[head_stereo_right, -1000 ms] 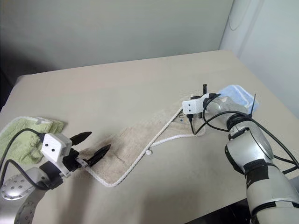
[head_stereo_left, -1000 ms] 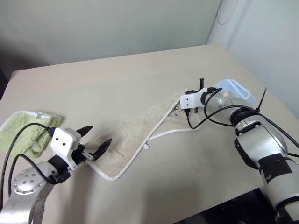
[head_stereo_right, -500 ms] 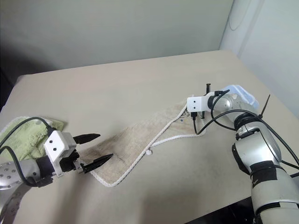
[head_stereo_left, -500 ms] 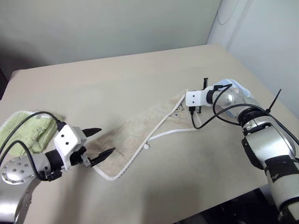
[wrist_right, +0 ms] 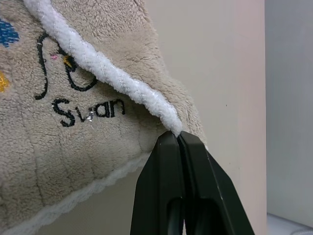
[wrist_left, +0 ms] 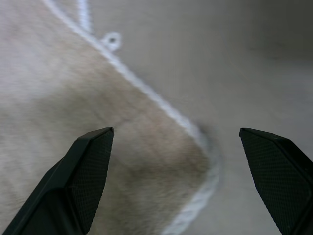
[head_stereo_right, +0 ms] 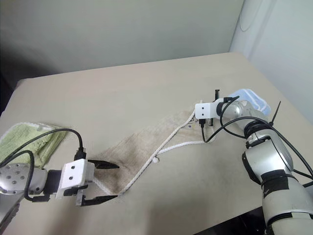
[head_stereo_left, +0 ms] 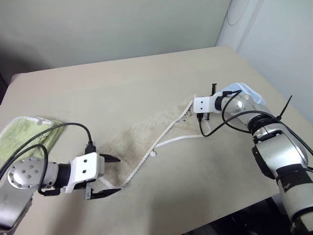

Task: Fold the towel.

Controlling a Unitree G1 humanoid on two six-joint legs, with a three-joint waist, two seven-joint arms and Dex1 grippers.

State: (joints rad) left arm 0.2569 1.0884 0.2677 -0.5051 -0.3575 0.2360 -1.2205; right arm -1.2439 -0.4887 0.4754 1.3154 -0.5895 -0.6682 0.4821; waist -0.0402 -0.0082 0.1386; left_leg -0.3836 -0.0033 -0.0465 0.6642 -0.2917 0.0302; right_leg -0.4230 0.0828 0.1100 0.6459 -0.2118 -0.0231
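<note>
Beige tabletop (head_stereo_left: 146, 83) with rounded far corners, seen from above. Behind its far edge stands a plain pale grey-green wall (head_stereo_left: 112, 24); a lighter white wall panel (head_stereo_left: 274, 44) rises to the right. Lighting is soft and even, darkening toward the left.

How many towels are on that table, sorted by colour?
Beige towel: 1
Light green towel: 1
Light blue towel: 1
Total: 3
</note>
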